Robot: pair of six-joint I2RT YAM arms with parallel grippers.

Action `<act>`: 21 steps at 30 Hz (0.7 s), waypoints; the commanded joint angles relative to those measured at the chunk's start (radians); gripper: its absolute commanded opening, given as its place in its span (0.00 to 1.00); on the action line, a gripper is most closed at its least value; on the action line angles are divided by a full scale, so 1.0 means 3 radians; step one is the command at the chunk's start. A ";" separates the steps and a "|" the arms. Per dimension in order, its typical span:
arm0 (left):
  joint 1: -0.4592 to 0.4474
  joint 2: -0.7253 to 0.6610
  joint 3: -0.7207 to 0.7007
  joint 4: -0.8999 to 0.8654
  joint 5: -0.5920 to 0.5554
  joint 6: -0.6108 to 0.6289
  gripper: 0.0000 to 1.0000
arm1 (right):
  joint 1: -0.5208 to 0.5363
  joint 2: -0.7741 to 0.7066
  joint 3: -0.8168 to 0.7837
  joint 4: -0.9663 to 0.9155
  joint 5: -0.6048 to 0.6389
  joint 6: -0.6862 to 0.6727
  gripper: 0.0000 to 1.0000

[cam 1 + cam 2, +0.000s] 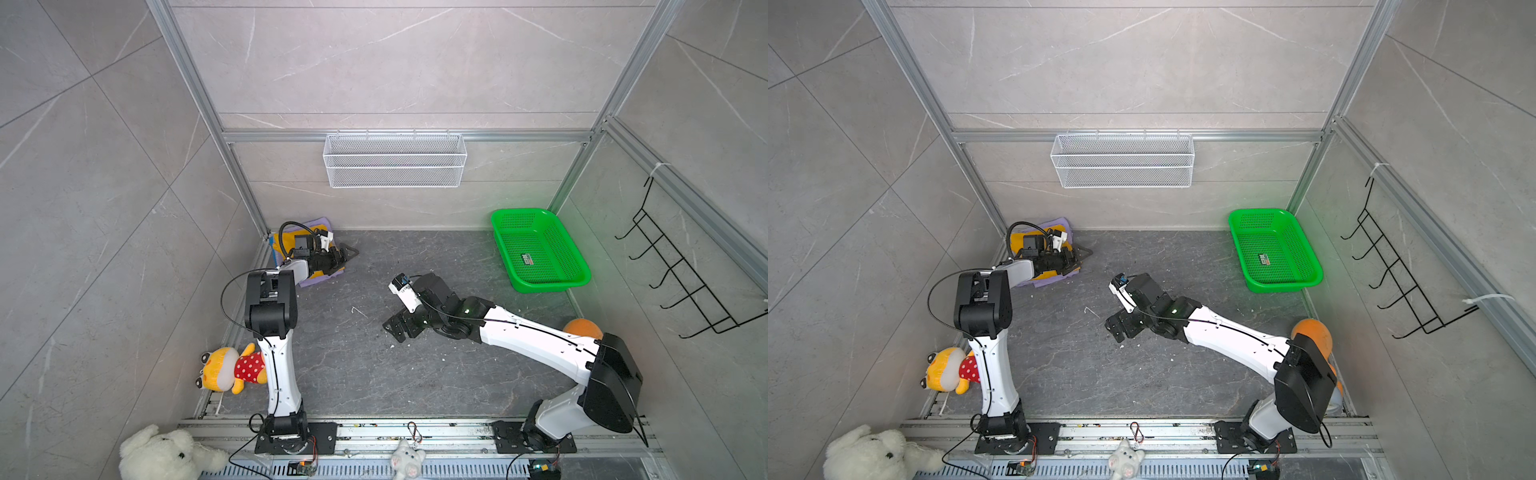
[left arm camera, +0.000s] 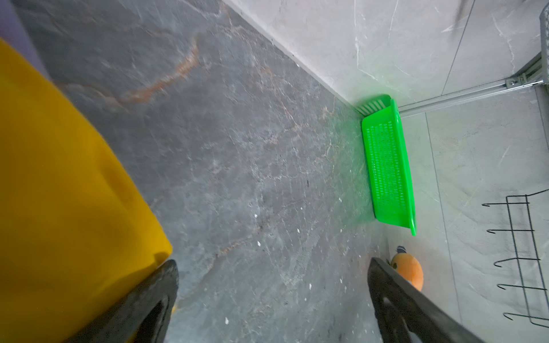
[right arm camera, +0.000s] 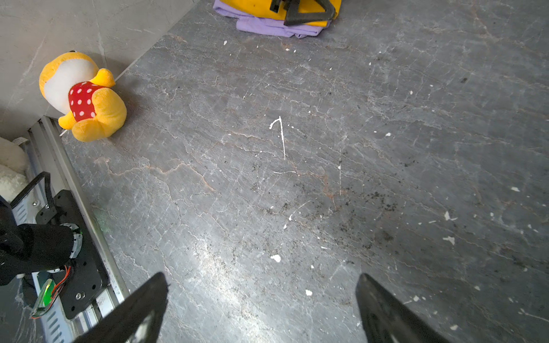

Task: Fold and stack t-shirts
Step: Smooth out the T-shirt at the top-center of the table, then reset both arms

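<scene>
Left wrist view: left end effector, spread, hangs over yellow t-shirt edge.

Two robot arms, each with glossy white link shells and matte black joint housings. The left arm is mounted on a black base plate with visible bolts, and a thin black cable loops beside its boxy black elbow. The right arm has a bulky, rounded black shoulder housing, small dark screws along its white shell, and a green light. The left gripper and right gripper have black, pointed, triangular fingers.
</scene>
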 commanded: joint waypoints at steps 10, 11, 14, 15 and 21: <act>-0.0036 -0.1795 -0.0521 -0.0593 -0.1061 0.0482 1.00 | 0.0004 -0.0366 0.0017 -0.0155 0.0079 -0.0410 0.99; -0.0043 -0.1959 -0.0622 -0.0666 -0.1302 0.0508 1.00 | 0.0006 -0.0401 0.0019 -0.0182 0.0095 -0.0446 0.99; -0.0084 -0.2387 -0.0905 -0.0868 -0.2062 0.0586 1.00 | 0.0006 -0.0513 0.0042 -0.0305 0.0288 -0.0512 0.99; -0.0115 -0.2523 -0.1006 -0.0938 -0.2351 0.0622 1.00 | 0.0007 -0.0551 0.0054 -0.0376 0.0426 -0.0510 0.99; -0.0359 -0.3196 -0.2088 -0.0384 -0.3580 0.0832 0.99 | -0.0008 -0.0690 -0.0159 -0.0369 0.1640 -0.0767 0.99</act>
